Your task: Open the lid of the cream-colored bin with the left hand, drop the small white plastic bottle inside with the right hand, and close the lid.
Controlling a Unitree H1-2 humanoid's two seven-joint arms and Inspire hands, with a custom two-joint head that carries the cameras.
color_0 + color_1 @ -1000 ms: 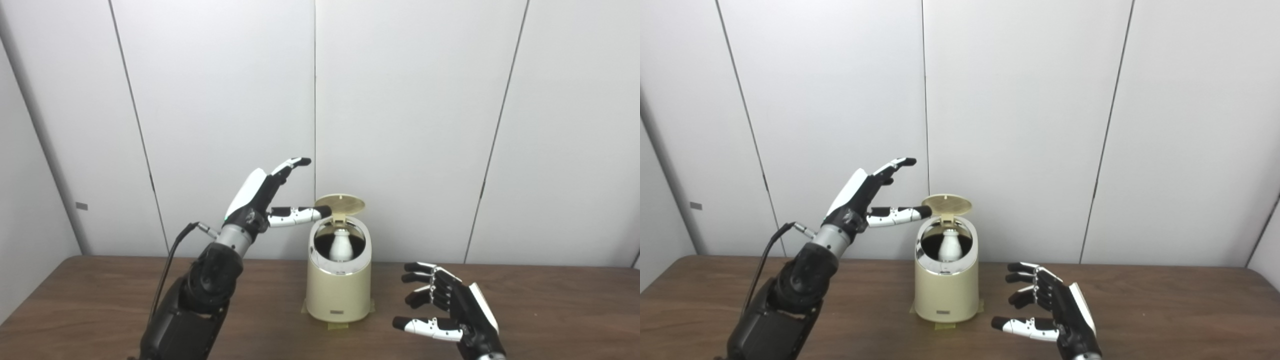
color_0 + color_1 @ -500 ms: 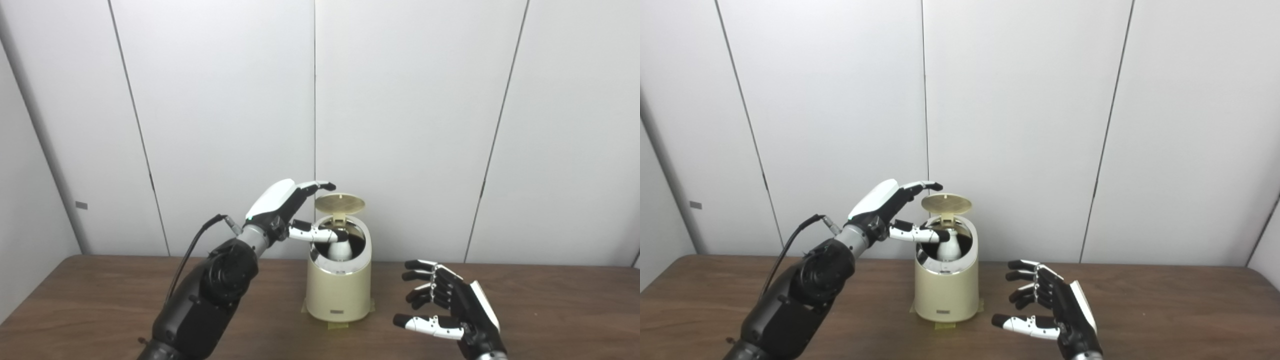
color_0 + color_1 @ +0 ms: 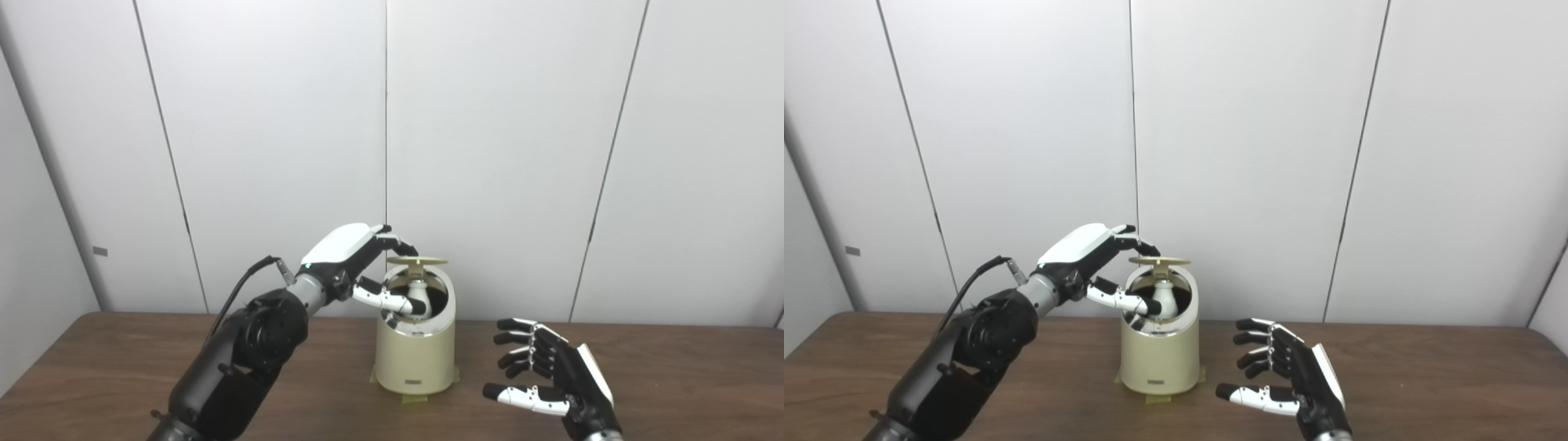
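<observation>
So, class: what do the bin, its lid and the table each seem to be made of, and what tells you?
Bin: probably plastic, cream with a smooth, even surface; a shiny, chrome-like ring lines its mouth.
Lid: the same cream look, so likely plastic too.
Table: dark brown with visible grain; wood or a wood-look laminate, the pictures cannot settle which.

Both arms are showing glossy black casings. The left hand (image 3: 343, 257) and right hand (image 3: 560, 376) are wearing white back plates, with black-and-white fingers (image 3: 517, 397). A black cable (image 3: 236, 294) is looping along the left forearm.
</observation>
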